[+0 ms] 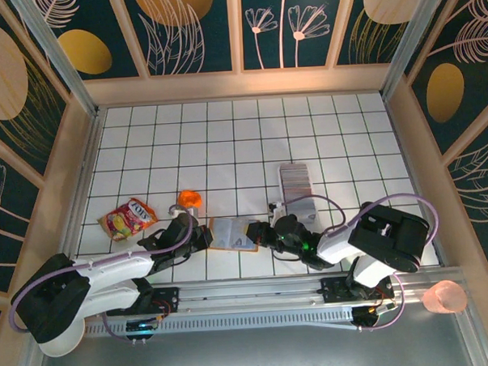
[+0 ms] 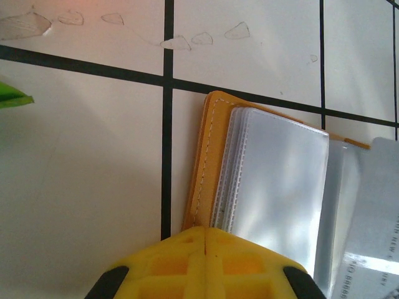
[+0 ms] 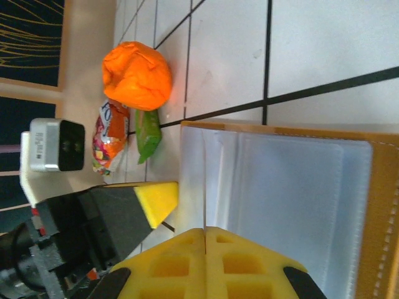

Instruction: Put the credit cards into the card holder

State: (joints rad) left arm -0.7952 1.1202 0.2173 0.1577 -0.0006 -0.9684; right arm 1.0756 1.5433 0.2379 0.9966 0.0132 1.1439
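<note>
Lying open on the white gridded tabletop (image 1: 145, 147), the card holder (image 1: 232, 234) sits low in the centre of the top view, between the two tools. The left tool (image 1: 202, 233) meets its left edge and the right tool (image 1: 258, 231) its right edge.

In the left wrist view the left tool (image 2: 206, 240) has its yellow pads pressed together with no gap, and the holder's tan cover (image 2: 202, 156) and clear sleeves (image 2: 280, 180) run under them. In the right wrist view the right tool (image 3: 206, 237) is likewise closed pad to pad over the sleeves. I cannot tell whether either one pinches anything thin.

The credit cards (image 1: 295, 177) stand as a striped row in a clear tray (image 1: 302, 206), just above and right of the holder. A snack packet (image 1: 128, 218) and an orange lump (image 1: 189, 199) lie to the left.
</note>
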